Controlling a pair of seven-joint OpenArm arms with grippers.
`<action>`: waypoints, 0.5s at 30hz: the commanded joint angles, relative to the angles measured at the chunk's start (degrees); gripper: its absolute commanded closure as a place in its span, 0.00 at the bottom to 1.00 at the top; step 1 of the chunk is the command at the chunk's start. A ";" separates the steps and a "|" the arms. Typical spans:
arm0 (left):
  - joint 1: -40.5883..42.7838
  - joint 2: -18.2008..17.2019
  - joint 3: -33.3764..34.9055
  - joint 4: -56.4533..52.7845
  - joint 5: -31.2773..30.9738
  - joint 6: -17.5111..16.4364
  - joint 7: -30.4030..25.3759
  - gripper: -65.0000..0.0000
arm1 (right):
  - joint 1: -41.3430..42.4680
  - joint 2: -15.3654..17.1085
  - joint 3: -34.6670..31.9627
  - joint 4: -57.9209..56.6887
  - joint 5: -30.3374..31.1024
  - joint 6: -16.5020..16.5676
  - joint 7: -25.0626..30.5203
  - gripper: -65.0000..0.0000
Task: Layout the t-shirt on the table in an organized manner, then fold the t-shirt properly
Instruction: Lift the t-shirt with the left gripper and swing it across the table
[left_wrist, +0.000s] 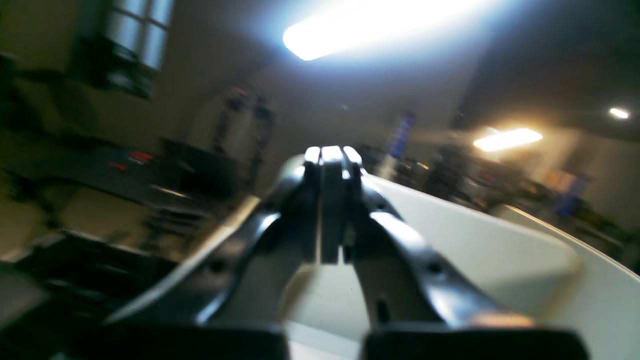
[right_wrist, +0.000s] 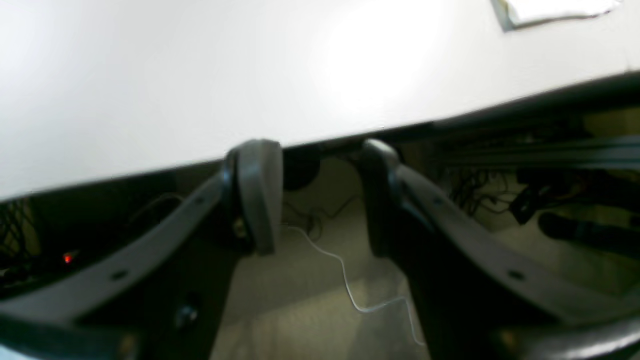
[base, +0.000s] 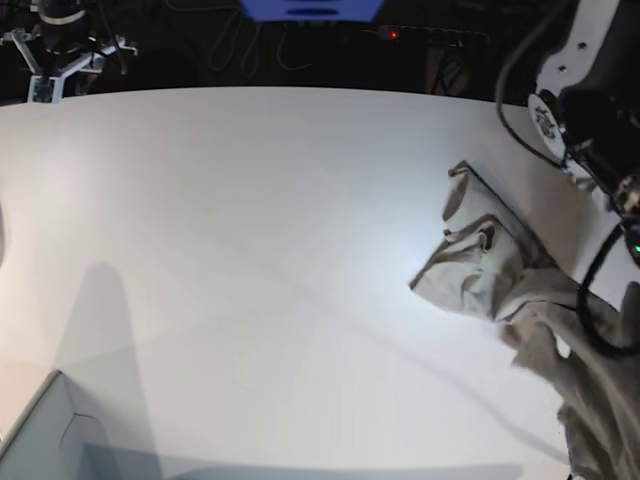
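The crumpled beige-grey cloth t-shirt (base: 500, 275) lies bunched partly on the white desk (base: 250, 250), well away from the wide, empty right end effector (right_wrist: 315, 195). The left end effector (left_wrist: 332, 155) is closed, gripping part of the shirt. Dragging one edge would likely tangle the shirt further.

Both pincers are dark — the left pincer (left_wrist: 332, 155) has glossy black curved arms with small screw holes and pale tips; the right pincer (right_wrist: 315, 150) has matte grey-black fingers (right_wrist: 257, 192) with rounded pads. The left arm (base: 585, 60) wears white shells, black joints and looping black cables.
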 joint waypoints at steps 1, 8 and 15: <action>1.06 0.43 1.41 0.71 -0.83 -0.49 -0.79 1.00 | -0.74 0.24 0.34 0.98 -0.19 0.14 0.80 0.59; 10.12 7.11 13.36 1.50 -2.32 -0.40 -1.14 1.00 | -0.74 0.32 0.34 1.24 -0.19 0.14 0.80 0.59; 19.87 12.92 27.08 1.41 -1.97 -0.49 -1.14 1.00 | -0.74 0.41 0.34 1.24 -0.19 0.14 0.80 0.59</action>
